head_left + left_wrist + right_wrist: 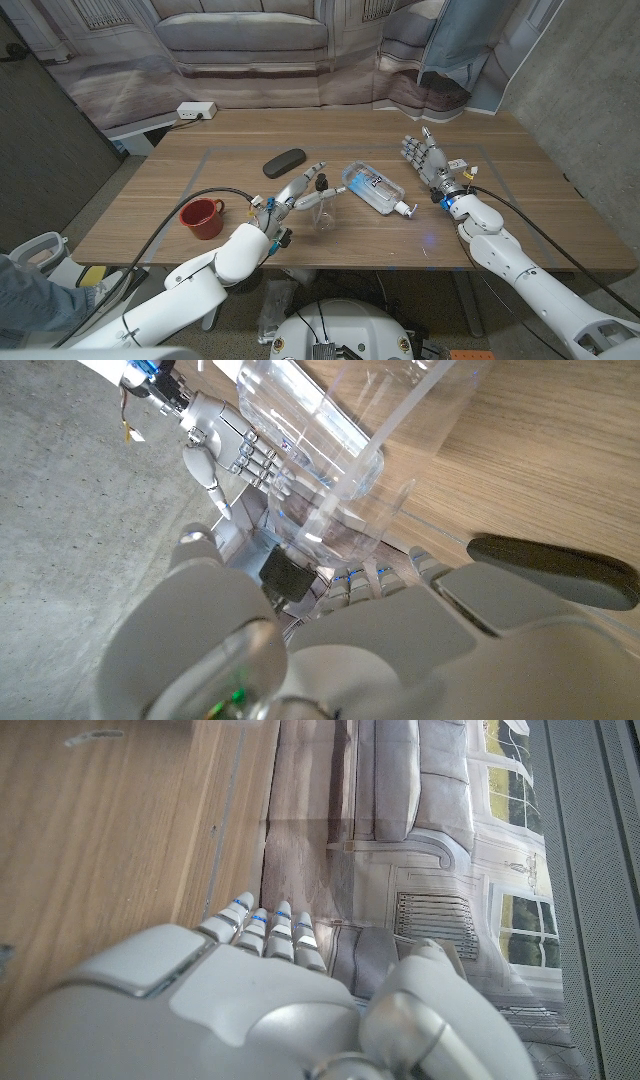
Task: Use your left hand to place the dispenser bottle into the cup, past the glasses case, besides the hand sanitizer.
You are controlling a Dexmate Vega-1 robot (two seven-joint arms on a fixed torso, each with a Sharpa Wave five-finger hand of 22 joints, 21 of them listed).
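My left hand [296, 193] is open beside a small clear dispenser bottle [322, 208] near mid-table, fingers near its upper part. In the left wrist view the clear bottle [330, 480] with its inner tube sits right before my fingers [365, 575]. The red cup [202, 216] stands left of that hand, near the front edge. A black glasses case [284, 160] [555, 565] lies behind the hand. The hand sanitizer [373, 188], clear with a blue label and white pump, lies on its side to the right. My right hand [430, 160] [225, 445] stands open beyond it, fingers spread.
A white power strip [196, 110] sits at the table's far left corner. A printed sofa backdrop [245, 35] hangs behind the table. A person's jeans-clad leg [30, 300] shows at the lower left edge. A faint taped outline [210, 152] marks the tabletop.
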